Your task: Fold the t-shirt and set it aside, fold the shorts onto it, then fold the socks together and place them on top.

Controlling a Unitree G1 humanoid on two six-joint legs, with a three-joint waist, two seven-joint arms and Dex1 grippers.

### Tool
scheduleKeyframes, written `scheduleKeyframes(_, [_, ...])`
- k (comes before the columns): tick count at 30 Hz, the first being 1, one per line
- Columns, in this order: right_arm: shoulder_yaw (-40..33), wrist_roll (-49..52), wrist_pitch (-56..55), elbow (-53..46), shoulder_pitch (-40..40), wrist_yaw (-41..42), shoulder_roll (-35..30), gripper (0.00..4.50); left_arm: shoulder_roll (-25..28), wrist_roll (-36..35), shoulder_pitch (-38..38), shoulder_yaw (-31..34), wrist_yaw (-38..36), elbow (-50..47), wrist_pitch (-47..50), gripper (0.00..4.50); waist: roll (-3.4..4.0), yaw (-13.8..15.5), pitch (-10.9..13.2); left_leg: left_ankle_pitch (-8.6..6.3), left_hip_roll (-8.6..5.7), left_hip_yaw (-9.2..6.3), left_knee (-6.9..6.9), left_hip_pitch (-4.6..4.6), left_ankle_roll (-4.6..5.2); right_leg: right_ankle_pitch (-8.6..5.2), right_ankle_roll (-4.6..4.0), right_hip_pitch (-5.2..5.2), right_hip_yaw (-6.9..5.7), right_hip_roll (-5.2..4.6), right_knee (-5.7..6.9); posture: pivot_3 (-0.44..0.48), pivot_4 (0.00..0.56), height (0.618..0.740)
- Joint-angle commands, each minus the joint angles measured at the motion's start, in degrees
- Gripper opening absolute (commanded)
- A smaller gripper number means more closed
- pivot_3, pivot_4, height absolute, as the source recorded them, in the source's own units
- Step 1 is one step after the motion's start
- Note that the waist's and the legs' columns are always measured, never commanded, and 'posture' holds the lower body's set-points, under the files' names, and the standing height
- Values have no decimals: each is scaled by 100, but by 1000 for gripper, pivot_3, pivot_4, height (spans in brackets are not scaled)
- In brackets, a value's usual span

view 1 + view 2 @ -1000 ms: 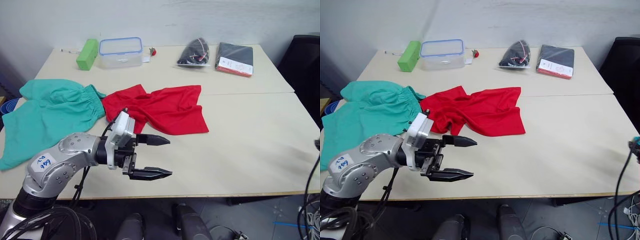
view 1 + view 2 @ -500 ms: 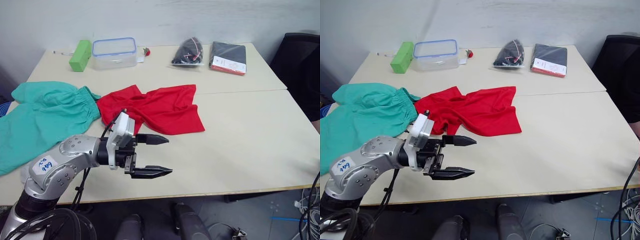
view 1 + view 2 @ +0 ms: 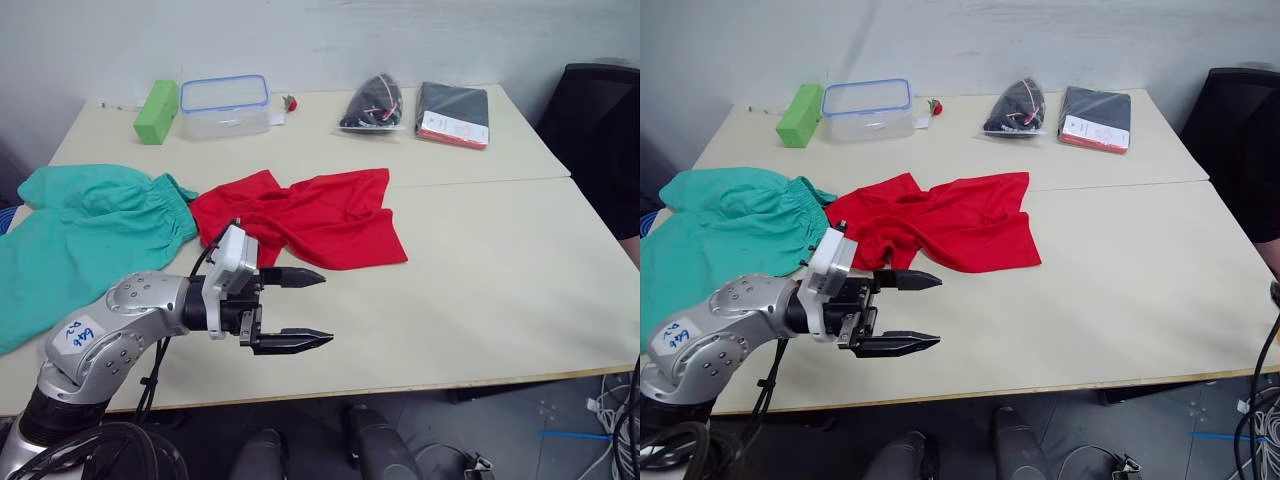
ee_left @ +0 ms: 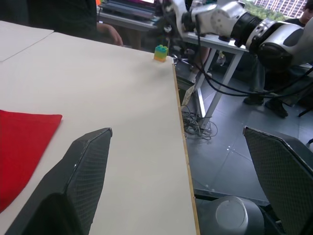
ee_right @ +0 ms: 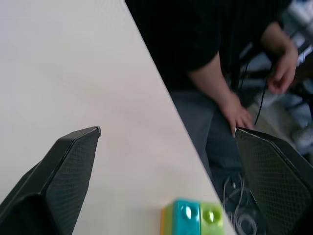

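Observation:
The red t-shirt (image 3: 310, 215) lies crumpled at the table's middle, and a corner of it (image 4: 19, 147) shows in the left wrist view. The teal shorts (image 3: 90, 230) are spread to its left, touching it. The socks are out of view. My left gripper (image 3: 326, 308) hovers open and empty over the table's near edge, just in front of the t-shirt. My right gripper (image 5: 167, 129) is open too, with nothing between its fingers (image 5: 63, 166), above the table's right edge.
Along the far edge of the table (image 3: 500, 280) stand a green box (image 3: 153, 111), a clear blue-lidded container (image 3: 224, 104), a black bag (image 3: 368, 103) and a dark flat pack (image 3: 453, 114). A small coloured block (image 5: 193, 218) sits at the right edge. A person in black (image 5: 210, 44) sits beyond it.
The head camera has swung, so the whole scene has shifted. The left gripper stays open at about the same place in front of the t-shirt. The clothes have not moved.

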Motion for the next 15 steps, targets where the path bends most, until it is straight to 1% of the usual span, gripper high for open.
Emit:
scheduleKeyframes(1, [115,736,452,-1388,-247,677,-336,4462,91,178,134,261,23,-22,-138,4500,0,1,0,0,1,-1,0,0,0,0,0,0,-1,1,0,0,150,740])
scheduleKeyframes(4, [754,1403,983,-2207,-616,1316,-412,4462,202,416,339,418,46,18,-210,4500,0,-2,1,-1,5,0,-1,2,1,0,0,0,-2,2,1,0,150,740])
scheduleKeyframes(6, [1219,1627,1099,-2587,-759,1667,-385,4462,305,549,502,563,69,24,-248,4500,-8,22,4,-2,9,-13,0,2,1,-1,-2,-3,-12,2,-2,0,150,740])
scheduleKeyframes(8, [1500,1745,1159,-2820,-839,1864,-355,4462,364,630,612,663,88,18,-267,4500,-11,65,5,-3,11,-25,3,0,2,-1,-4,-17,-23,-5,-4,0,150,740])
scheduleKeyframes(12, [2704,1605,755,-3374,-991,2589,-234,4462,731,1104,1293,1076,158,-107,-351,4500,-10,164,5,-21,-2,-24,6,-9,28,3,3,-24,-28,-32,-8,0,150,740])
scheduleKeyframes(15, [3144,1342,441,-3337,-1073,2810,-161,4462,824,1333,1688,1328,257,-139,-391,4500,-10,187,6,-41,0,-25,7,-13,38,4,4,-24,-37,-73,-20,0,150,740])
